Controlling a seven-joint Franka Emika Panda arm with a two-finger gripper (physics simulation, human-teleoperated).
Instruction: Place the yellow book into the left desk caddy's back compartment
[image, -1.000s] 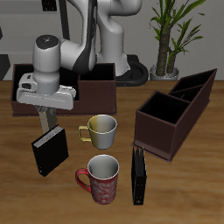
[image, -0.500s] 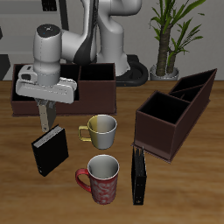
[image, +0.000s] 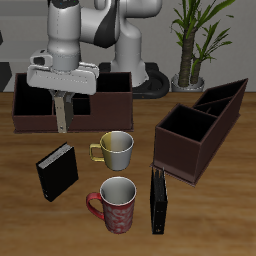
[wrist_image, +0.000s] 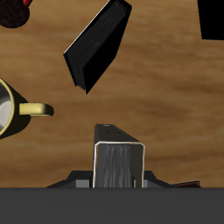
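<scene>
My gripper (image: 62, 101) is shut on the yellow book (image: 62, 121), a thin greyish-tan book that hangs edge-down below the fingers, well above the table. In the wrist view the book (wrist_image: 118, 164) fills the space between the jaws. The gripper hovers just in front of the broadside brown box. The left desk caddy (image: 201, 126) is the broadside brown box. Its back compartment (image: 226, 98) is the tall-walled section at its right end, and it looks empty.
The broadside brown caddy (image: 105, 101) stands behind the gripper. A black book (image: 57, 171) stands below it, also in the wrist view (wrist_image: 96, 44). A yellow mug (image: 116, 149), a red mug (image: 117, 203) and a second black book (image: 158, 200) lie between gripper and angled caddy.
My gripper has risen and moved back from beside the black book, carrying the yellow book up with it. Nothing else has moved.
</scene>
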